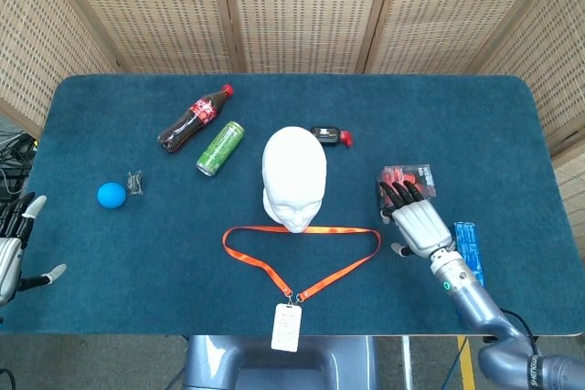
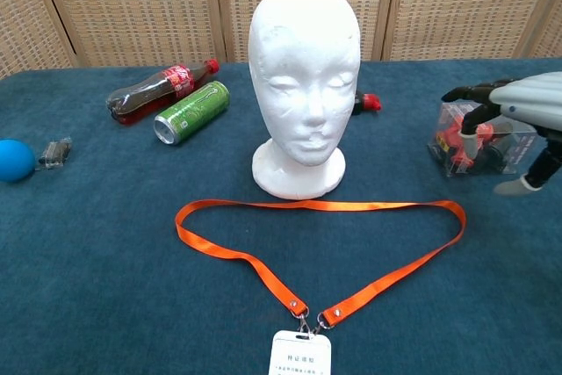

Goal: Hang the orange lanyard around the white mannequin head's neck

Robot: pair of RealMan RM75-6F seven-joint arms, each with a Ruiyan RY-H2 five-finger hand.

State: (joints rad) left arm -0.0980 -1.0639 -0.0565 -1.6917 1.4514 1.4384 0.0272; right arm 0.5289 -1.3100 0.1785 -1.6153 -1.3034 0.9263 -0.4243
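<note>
The orange lanyard (image 1: 302, 258) lies flat on the blue table (image 1: 475, 125), low in the centre of the head view, its loop spread wide with the top strap running straight across just below the base of the white mannequin head (image 1: 294, 177). The two straps come together at the clips near the bottom edge, where the white badge (image 1: 287, 327) hangs over the table's front edge. In the chest view the mannequin head stands upright in the middle, facing the camera, and the lanyard's strap passes just in front of its base.

The right hand (image 1: 418, 224) is over the table at lower right of centre, palm down, fingers apart and holding nothing, fingertips reaching over the clear box of red parts (image 1: 408, 184). The lanyard's right bend sits just to the left of that hand, not touched. A blue packet (image 1: 467, 251) lies just to the hand's right.

The left hand (image 1: 13, 248) shows at the far left edge, off the table's side, fingers spread and empty, well apart from the lanyard.

Upper left of the mannequin lie a cola bottle (image 1: 194, 118) and a green can (image 1: 220, 147); a blue ball (image 1: 111, 195) rests further left
</note>
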